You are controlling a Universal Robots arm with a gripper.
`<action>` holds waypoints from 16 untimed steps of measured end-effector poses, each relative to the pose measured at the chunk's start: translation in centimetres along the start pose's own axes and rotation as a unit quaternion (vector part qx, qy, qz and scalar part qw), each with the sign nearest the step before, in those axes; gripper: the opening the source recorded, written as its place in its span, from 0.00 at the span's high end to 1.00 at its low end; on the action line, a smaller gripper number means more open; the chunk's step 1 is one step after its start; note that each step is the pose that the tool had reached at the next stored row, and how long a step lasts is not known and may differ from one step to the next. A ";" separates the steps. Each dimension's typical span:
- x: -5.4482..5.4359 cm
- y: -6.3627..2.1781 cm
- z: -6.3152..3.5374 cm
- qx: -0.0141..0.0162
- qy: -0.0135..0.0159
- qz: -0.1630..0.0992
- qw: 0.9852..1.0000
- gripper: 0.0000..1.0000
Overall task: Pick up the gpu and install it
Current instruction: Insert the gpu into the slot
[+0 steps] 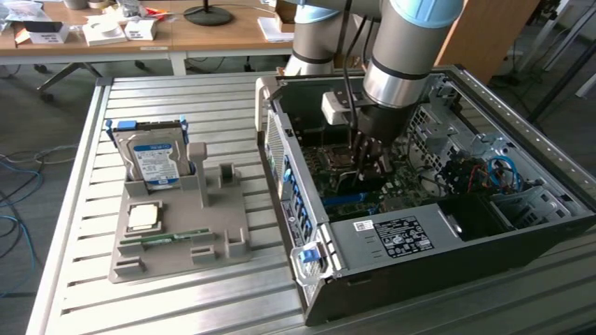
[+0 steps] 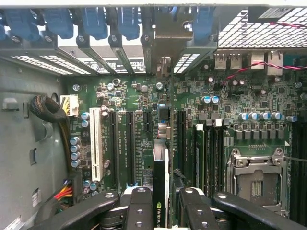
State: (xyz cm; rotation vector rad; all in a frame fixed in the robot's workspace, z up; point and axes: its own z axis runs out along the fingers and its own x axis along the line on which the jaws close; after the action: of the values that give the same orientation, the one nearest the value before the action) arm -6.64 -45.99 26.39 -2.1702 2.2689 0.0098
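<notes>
Wrist view: holding gpu (image 2: 161, 175) edge-on in gripper (image 2: 165, 203) (jaws narrow, pinching card) over motherboard (image 2: 129, 96) slots inside open computer case (image 1: 373, 279).

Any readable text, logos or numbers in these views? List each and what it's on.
No word reads cleanly enough to quote.
Green eye-shaped logo, lettering beside it illegible: on the gpu, gripped edge-on in the gripper.
White sticker on the computer case: print too small.
Hard drive label: too small.
Motherboard printing by the slots: blurred.
</notes>
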 end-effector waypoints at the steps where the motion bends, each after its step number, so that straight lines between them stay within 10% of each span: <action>1: 0.0 0.00 0.05 0.000 0.000 0.000 1.000 0.74; 16: 0.0 0.01 0.50 0.000 0.000 0.000 1.000 0.74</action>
State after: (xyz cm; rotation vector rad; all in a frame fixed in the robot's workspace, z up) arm -6.65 -45.99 25.88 -2.1700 2.2687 0.0094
